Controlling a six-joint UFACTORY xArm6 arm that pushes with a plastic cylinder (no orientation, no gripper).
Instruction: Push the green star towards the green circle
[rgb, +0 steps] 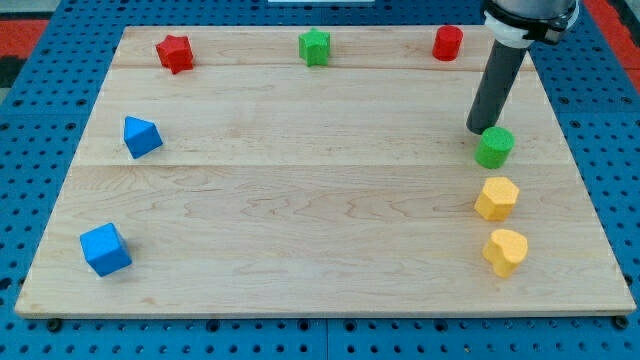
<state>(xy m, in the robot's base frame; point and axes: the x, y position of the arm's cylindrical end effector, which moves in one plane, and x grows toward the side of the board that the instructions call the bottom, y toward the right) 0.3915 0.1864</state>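
The green star (314, 47) sits near the view's top edge of the wooden board (320, 200), at the middle. The green circle (494, 147) is a short cylinder at the view's right, about halfway down the board. My tip (477, 130) is the lower end of the dark rod and stands just up and left of the green circle, touching or nearly touching it. The tip is far to the right of the green star.
A red star (175, 52) lies at the top left and a red cylinder (447, 43) at the top right. A blue triangle (141, 136) and a blue cube (105, 249) are on the left. A yellow hexagon (496, 198) and a yellow heart (505, 251) lie below the green circle.
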